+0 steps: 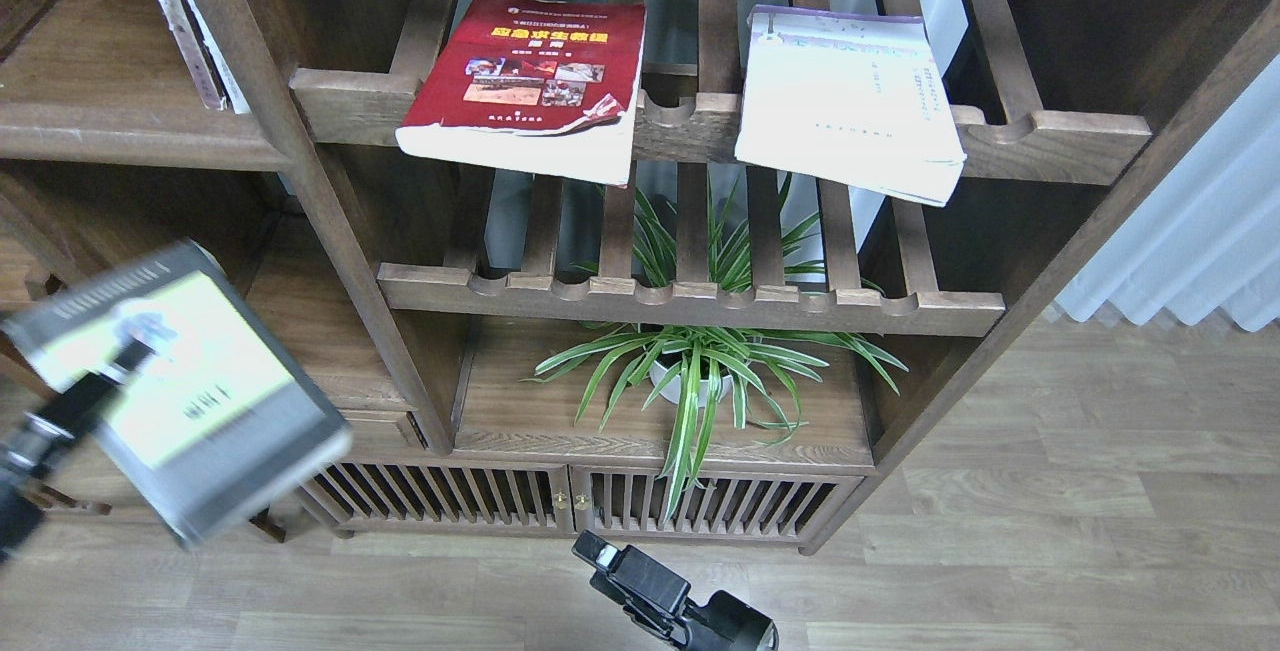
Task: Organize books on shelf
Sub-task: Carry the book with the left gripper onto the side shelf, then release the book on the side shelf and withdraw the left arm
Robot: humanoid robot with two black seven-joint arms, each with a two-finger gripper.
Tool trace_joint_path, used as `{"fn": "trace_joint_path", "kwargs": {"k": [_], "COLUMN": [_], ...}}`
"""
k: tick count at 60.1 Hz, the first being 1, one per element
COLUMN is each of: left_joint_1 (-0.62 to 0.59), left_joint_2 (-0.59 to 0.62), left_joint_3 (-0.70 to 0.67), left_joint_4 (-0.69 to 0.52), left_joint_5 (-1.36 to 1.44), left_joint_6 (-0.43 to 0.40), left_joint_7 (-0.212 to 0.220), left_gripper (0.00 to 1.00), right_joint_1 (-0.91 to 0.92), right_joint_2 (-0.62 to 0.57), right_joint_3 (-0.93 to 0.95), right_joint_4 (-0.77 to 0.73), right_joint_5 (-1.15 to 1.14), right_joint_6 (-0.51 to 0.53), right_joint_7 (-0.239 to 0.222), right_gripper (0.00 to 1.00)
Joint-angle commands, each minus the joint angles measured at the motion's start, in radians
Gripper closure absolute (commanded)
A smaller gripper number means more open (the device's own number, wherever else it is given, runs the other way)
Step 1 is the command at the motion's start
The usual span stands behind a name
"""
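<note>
A: Where are the books at this moment?

B: The red book (528, 81) and the cream-white book (848, 101) lie flat on the upper slatted rack (690, 126), red at the left and white at the right, well apart. Both hang a little over the rack's near rail. The dark-grey book (195, 396) is in the air at the near left, tilted and blurred.

A: Who holds the grey one?

B: The left gripper (125, 356) is clamped on it; one finger lies across the yellow-green cover. The grip is at the book's left edge, probably so the free end can go first onto a board.

A: And the other arm?

B: The right gripper (600, 553) is low at the near middle, holding nothing. It is dark, and it is not possible to say if the fingers are apart or together.

A: Where should the books go?

B: The solid shelf (110, 121) is at the far left, with some books standing on it already. The plant (700, 371) below the racks takes no part in the task.
</note>
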Motion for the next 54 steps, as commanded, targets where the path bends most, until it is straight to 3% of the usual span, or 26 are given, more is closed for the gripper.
{"fn": "trace_joint_path", "kwargs": {"k": [1, 4, 22, 37, 54], "left_joint_1": [0.0, -0.02, -0.207, -0.451, -0.762], "left_joint_2": [0.042, 0.054, 0.084, 0.059, -0.091], "left_joint_3": [-0.14, -0.222, -0.384, -0.405, -0.362], "left_joint_4": [0.0, 0.001, 0.023, 0.075, 0.153], "left_joint_5": [0.054, 0.12, 0.296, 0.51, 0.804], "left_joint_6": [0.0, 0.0, 0.0, 0.0, 0.0], "left_joint_7": [0.016, 0.048, 0.163, 0.174, 0.173], "left_gripper": [0.94, 0.94, 0.94, 0.94, 0.94], "right_joint_1": [-0.001, -0.001, -0.001, -0.001, -0.007], "right_joint_2": [0.0, 0.0, 0.0, 0.0, 0.0], "right_joint_3": [-0.002, -0.005, -0.002, -0.003, -0.002], "right_joint_4": [-0.015, -0.018, -0.017, -0.018, -0.017], "right_joint_5": [0.0, 0.0, -0.002, -0.002, -0.002], "right_joint_6": [0.0, 0.0, 0.0, 0.0, 0.0], "right_joint_7": [0.0, 0.0, -0.002, -0.002, -0.002], "right_gripper": [0.03, 0.03, 0.03, 0.03, 0.03]}}
